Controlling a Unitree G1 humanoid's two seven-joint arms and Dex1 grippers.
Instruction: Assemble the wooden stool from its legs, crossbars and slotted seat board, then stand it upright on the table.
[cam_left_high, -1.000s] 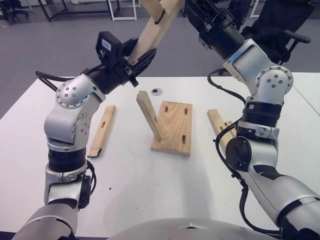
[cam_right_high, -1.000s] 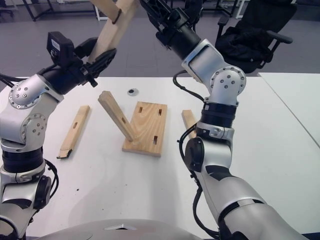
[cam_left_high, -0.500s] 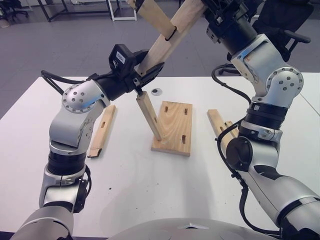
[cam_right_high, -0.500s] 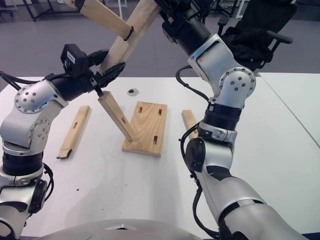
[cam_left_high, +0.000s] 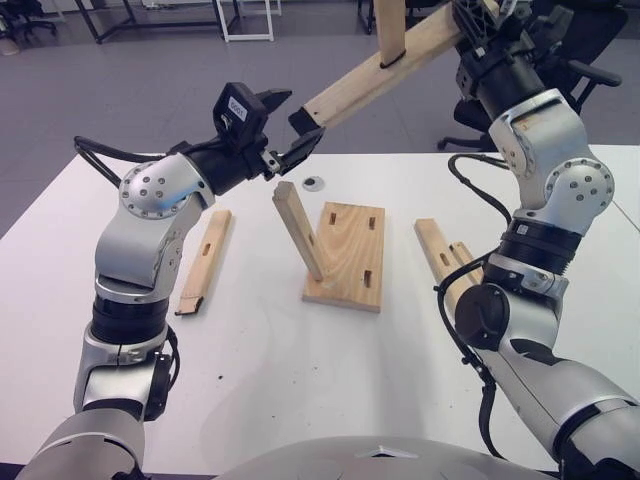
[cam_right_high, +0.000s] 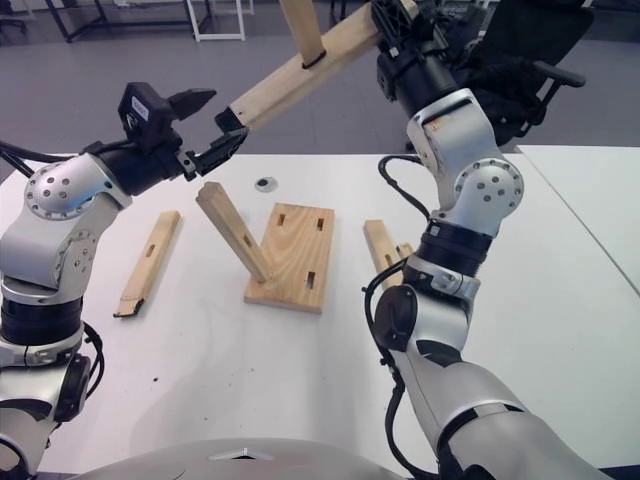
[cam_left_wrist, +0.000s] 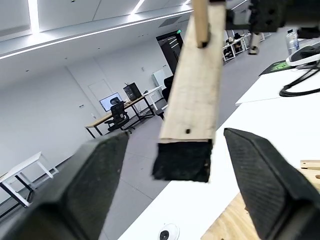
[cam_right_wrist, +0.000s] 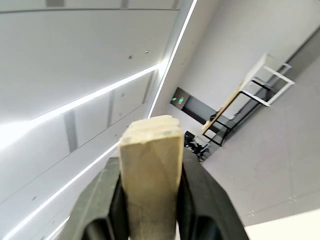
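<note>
**Left gripper opened at the held leg's low end**

The right gripper (cam_right_wrist: 150, 170) pinches the held leg (cam_left_high: 390, 72) high above the table's (cam_left_high: 250, 380) far side, with a crossbar (cam_left_high: 390, 30) stuck through it. The left gripper (cam_left_high: 303, 114) is spread, its fingers (cam_left_wrist: 95, 185) flanking the leg's dark low end; whether they touch it is unclear. The seat board (cam_left_high: 350, 240) lies mid-table with the planted leg (cam_left_high: 298, 230) tilted in it.

To do well: draw the opened left gripper clear of the leg, and keep the right closed on it.

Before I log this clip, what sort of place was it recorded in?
Probably an open-plan lab or office: a white table, a black office chair behind it, desks with a monitor farther back, and strip lights on the ceiling.
</note>
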